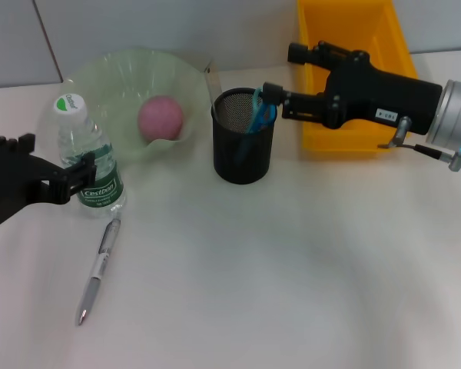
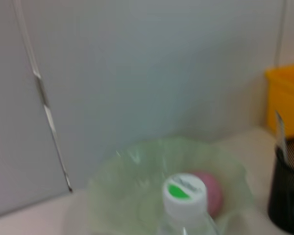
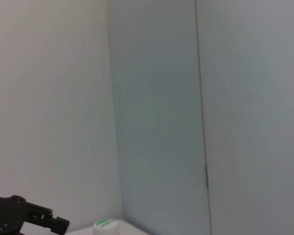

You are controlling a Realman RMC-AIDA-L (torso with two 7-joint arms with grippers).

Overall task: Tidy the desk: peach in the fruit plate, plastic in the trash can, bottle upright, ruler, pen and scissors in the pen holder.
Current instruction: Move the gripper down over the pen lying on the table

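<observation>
Left jaws (image 1: 75, 178) open beside upright bottle (image 1: 88, 157) (pen (image 1: 98, 270) just below), right jaws (image 1: 275, 101) apart over pen holder (image 1: 243, 137).

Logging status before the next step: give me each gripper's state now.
Left gripper: open beside the upright water bottle.
Right gripper: above the pen holder, at the blue scissors; open.

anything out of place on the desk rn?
The pen lies flat on the desk in front of the upright bottle, not in the pen holder. The peach sits in the fruit plate. The left pincer is at the bottle; the right pincer is over the holder's rim.
</observation>
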